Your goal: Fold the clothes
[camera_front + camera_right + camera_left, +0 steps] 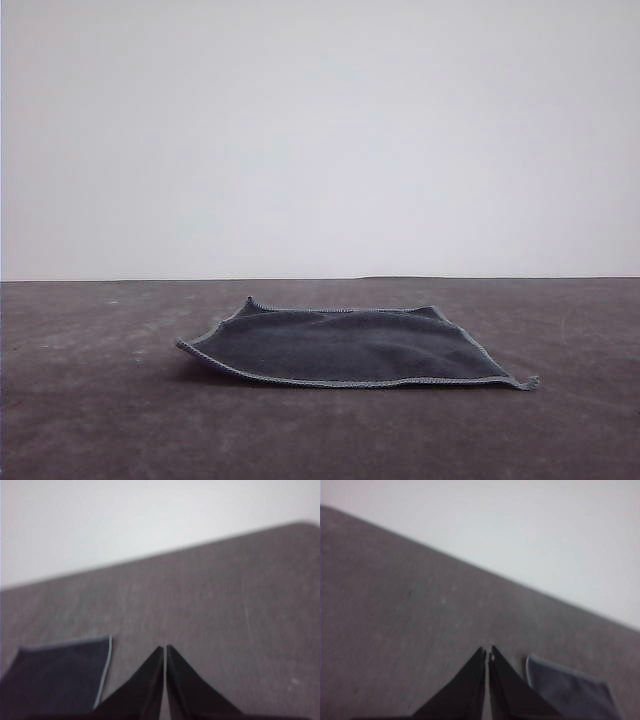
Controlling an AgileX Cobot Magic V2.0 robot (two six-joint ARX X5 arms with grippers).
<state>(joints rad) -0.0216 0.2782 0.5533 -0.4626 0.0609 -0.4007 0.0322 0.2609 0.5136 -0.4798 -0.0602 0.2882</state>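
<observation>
The clothes (350, 347), one small square cloth, lies spread flat on the dark table (90, 400), dark grey face up, with a pale grey stitched hem and slightly lifted corners. In the left wrist view my left gripper (487, 654) is shut with nothing between its black fingers, hovering over bare table beside a corner of the cloth (570, 692). In the right wrist view my right gripper (164, 648) is likewise shut on nothing, beside another edge of the cloth (55, 672).
The dark brown-grey table (225, 605) runs to a far edge against a plain white wall (320, 130). A rounded table corner (305, 527) is visible in the right wrist view.
</observation>
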